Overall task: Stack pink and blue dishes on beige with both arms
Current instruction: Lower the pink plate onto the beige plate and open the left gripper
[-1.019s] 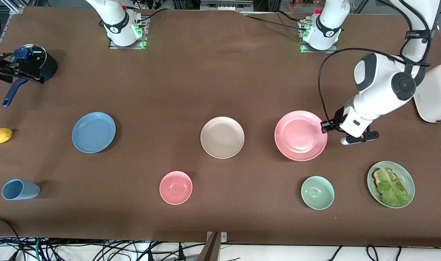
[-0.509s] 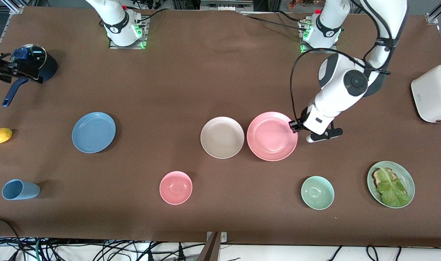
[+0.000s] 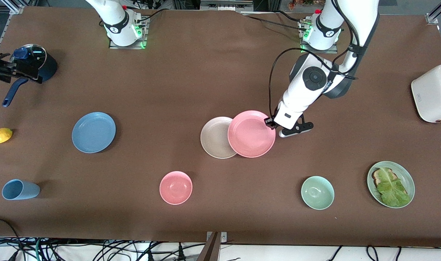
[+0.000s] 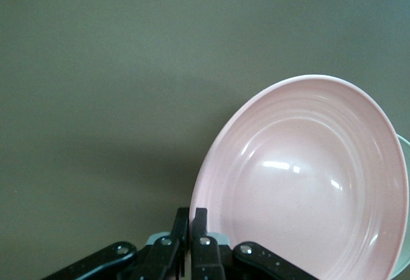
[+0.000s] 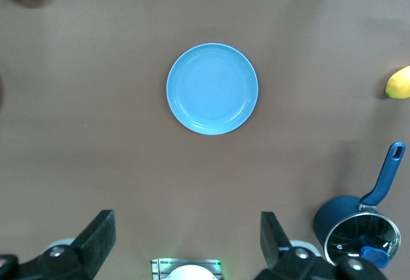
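My left hand (image 3: 270,123) is clenched on the rim of the pink plate (image 3: 251,133), carrying it over the middle of the desk (image 3: 191,79); the plate overlaps the edge of the beige plate (image 3: 214,137) but is not yet centred on it or let go. My right hand (image 5: 186,238) hangs released, high above the blue plate (image 3: 93,132), which lies untouched toward the right arm's end of the desk. So nothing is stacked yet: I judge the pink plate partway there, the blue plate entirely left.
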### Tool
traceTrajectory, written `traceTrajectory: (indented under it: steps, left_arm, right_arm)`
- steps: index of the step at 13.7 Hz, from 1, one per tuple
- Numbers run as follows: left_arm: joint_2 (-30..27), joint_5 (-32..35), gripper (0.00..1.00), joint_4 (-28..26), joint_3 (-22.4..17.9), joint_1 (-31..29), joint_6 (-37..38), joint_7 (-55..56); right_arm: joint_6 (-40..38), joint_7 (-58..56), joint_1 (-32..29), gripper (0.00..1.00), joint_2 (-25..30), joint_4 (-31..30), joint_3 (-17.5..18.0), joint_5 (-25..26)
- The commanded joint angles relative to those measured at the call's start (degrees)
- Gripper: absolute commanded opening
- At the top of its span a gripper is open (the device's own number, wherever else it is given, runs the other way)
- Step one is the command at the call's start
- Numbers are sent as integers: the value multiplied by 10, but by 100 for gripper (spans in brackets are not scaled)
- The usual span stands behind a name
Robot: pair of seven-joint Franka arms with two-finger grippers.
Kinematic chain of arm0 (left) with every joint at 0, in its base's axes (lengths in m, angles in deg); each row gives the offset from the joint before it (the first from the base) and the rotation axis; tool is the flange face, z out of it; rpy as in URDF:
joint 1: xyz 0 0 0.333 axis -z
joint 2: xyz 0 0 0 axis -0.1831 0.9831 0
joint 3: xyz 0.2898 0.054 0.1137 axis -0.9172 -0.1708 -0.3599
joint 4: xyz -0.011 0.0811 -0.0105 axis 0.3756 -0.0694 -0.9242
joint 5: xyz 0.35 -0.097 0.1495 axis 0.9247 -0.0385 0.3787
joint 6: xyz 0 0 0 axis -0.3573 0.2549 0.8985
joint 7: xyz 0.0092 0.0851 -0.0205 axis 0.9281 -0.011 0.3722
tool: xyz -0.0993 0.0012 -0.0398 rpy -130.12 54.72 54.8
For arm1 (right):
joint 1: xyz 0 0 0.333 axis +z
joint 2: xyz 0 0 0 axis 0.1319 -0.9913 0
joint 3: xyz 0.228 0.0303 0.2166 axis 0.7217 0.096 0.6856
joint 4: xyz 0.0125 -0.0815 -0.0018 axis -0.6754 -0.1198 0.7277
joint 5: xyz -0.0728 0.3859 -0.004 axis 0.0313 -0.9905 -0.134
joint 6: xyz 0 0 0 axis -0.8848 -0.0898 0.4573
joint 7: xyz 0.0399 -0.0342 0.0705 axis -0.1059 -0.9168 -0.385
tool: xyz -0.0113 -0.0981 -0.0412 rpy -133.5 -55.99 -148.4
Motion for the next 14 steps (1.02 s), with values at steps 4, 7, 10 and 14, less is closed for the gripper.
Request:
traceTrajectory:
  steps: [4, 7, 10, 14]
  left_arm:
    - [44, 32, 0, 40, -59, 92, -12, 94]
    - [58, 32, 0, 56, -85, 132, -12, 126]
    - [81, 33, 0, 81, -89, 160, -12, 170]
    - [101, 82, 0, 100, -97, 186, -12, 240]
  right_arm:
    - [-6, -10, -6, 100, 0, 4, 2, 0]
    - [-6, -10, -6, 100, 0, 4, 2, 0]
    - [-6, -10, -6, 100, 0, 4, 1, 0]
    - [-6, -10, -6, 100, 0, 3, 1, 0]
